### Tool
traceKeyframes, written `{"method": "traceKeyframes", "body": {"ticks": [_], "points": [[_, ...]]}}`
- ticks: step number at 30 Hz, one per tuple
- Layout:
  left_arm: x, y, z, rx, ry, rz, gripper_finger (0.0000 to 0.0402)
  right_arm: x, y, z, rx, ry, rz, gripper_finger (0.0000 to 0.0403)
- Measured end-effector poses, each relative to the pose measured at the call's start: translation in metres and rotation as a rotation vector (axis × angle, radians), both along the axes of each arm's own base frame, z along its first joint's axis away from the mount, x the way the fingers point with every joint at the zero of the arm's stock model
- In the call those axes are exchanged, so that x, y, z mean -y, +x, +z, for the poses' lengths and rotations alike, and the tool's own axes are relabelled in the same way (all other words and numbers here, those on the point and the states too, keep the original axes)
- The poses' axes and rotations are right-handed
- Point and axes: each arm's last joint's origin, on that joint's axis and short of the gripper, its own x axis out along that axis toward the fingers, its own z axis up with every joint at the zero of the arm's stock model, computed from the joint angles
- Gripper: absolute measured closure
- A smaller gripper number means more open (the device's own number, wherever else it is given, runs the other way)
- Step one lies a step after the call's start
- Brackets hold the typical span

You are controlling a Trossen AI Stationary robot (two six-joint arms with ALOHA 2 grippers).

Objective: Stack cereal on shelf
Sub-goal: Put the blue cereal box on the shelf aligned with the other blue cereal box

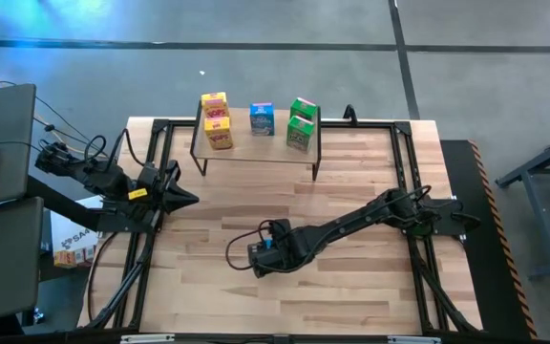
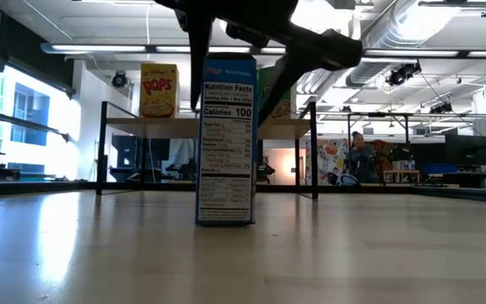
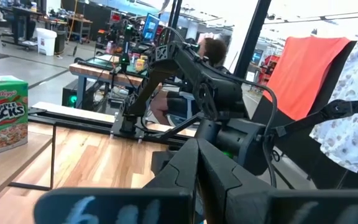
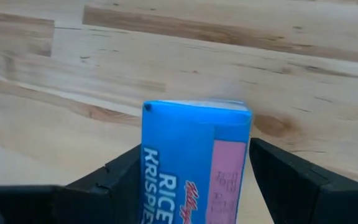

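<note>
One blue cereal box (image 4: 194, 158) stands upright on the table (image 1: 351, 287), well short of the shelf (image 1: 256, 145). Right gripper (image 1: 267, 250) straddles it, fingers apart. Light, crushable cardboard; grip the flat sides gently. Left gripper (image 1: 181, 198) waits, closed.

Open worktop between me and the shelf

My right pincer (image 1: 261, 253) stands over the blue Rice Krispies box (image 1: 266, 250) on the near middle of the worktop (image 1: 351, 191); bare wood lies between it and the shelf (image 1: 256, 143) at the far edge. On the shelf top, yellow boxes (image 1: 217, 120), a blue box (image 1: 262, 118) and green boxes (image 1: 302, 123) stand left to right, only its near middle bare. My left pincer (image 1: 187, 199) waits at the worktop's left side, well apart.
</note>
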Motion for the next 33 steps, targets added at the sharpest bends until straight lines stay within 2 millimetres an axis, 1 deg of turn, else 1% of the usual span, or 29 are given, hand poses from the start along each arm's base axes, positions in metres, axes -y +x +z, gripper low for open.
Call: {"method": "traceKeyframes", "body": {"ticks": [3,5,11,14,17,18,20,22,26,28,30,33], "points": [[0.000,0.000,0.000,0.000,0.002,0.002,0.0401,0.000,-0.001,-0.002,-0.015,-0.005,-0.004,0.0151],[0.000,0.000,0.000,0.001,0.004,0.004,0.0401,0.001,-0.002,-0.002,-0.028,-0.005,-0.006,0.0163],[-0.001,0.000,0.001,0.012,0.014,0.016,0.0401,0.001,-0.005,-0.001,-0.059,-0.018,0.026,0.0231],[-0.001,-0.001,0.002,0.016,0.012,0.020,0.0401,0.002,-0.006,0.004,-0.057,-0.031,0.080,0.0261],[-0.002,-0.004,0.003,0.034,0.003,0.020,0.0401,0.004,-0.008,0.016,-0.040,-0.035,0.141,0.0279],[-0.003,-0.005,0.005,0.047,-0.005,0.020,0.0401,0.007,-0.008,0.021,-0.028,-0.040,0.164,0.0282],[-0.005,-0.008,0.009,0.094,-0.027,0.021,0.0402,0.013,-0.008,0.038,0.010,-0.051,0.225,0.0284],[-0.006,-0.012,0.014,0.144,-0.049,0.022,0.0401,0.022,-0.006,0.063,0.075,-0.092,0.293,0.0283],[-0.008,-0.015,0.022,0.216,-0.044,0.043,0.0401,0.047,-0.001,0.108,0.163,-0.254,0.423,0.0284],[-0.009,-0.015,0.024,0.241,-0.062,0.075,0.0402,0.062,0.002,0.128,0.182,-0.344,0.512,0.0284],[-0.009,-0.012,0.026,0.245,-0.067,0.129,0.0401,0.083,0.003,0.146,0.195,-0.427,0.571,0.0284],[-0.008,-0.004,0.023,0.216,-0.059,0.205,0.0401,0.118,0.002,0.158,0.175,-0.522,0.645,0.0284]]}}
